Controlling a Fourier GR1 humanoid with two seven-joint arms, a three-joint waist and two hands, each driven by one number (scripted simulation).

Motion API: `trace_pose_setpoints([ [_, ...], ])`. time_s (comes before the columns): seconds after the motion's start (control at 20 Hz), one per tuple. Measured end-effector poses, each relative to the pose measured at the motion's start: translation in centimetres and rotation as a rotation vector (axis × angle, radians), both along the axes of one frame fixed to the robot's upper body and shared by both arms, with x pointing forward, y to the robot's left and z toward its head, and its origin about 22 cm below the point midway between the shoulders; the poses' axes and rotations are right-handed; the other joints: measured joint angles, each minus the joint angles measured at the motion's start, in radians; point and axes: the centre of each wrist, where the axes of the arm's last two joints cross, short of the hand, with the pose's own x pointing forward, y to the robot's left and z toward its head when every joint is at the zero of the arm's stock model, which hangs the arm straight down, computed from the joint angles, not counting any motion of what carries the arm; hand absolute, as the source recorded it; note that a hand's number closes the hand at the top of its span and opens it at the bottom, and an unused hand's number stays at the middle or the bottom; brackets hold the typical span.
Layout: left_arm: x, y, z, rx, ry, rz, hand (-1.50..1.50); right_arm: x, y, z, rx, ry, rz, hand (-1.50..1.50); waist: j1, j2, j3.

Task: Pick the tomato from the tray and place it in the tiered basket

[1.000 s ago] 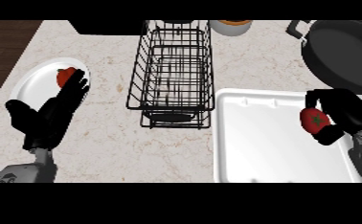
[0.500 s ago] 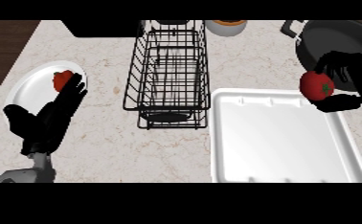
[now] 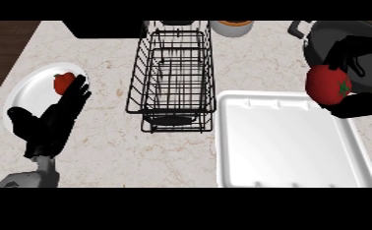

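One tomato [image 3: 328,84] was up off the tray [image 3: 291,175], held near the view's right edge by the right hand [image 3: 347,107], fingers curled around it from above and below. It hung over the tray's far right corner, in front of a dark pan [image 3: 320,37]. Lifted this high, it looked set to clear the rim of the basket [image 3: 174,76], which stood well apart to the left, wire tiers showing nothing inside. Left hand [image 3: 54,121] rested open over a plate [image 3: 29,89], fingers straight, beside a second red item [image 3: 64,82]. Transfer judged about half done.
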Motion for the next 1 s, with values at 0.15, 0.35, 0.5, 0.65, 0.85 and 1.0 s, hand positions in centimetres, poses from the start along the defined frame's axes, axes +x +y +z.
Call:
trace_pose_setpoints([
  [0.15,0.6,-0.1,0.4,-0.002,-0.001,-0.006,0.0,-0.3,3.1,1.9,0.009,0.013,0.038,1.5,0.003,0.001,0.0],
  [0.35,0.7,0.4,0.6,-0.001,-0.009,-0.008,0.0,-1.0,8.0,3.5,0.013,0.013,0.065,1.5,0.008,0.001,0.0],
  [0.5,0.5,0.1,0.1,-0.002,-0.002,-0.014,0.0,-0.5,11.8,4.5,0.015,0.031,0.071,1.5,0.013,0.002,-0.001],
  [0.65,0.3,-0.1,0.2,-0.003,-0.003,-0.018,0.0,-0.3,15.0,5.3,0.021,0.044,0.067,1.5,0.014,0.002,0.0],
  [0.85,-0.3,0.8,0.0,0.001,0.0,-0.017,0.0,0.5,18.5,4.8,0.018,0.073,0.062,1.5,0.016,0.003,0.0],
  [1.0,0.1,0.4,0.2,0.0,-0.004,-0.02,0.0,0.6,20.5,4.9,-0.004,0.103,0.056,1.5,0.013,0.003,0.0],
])
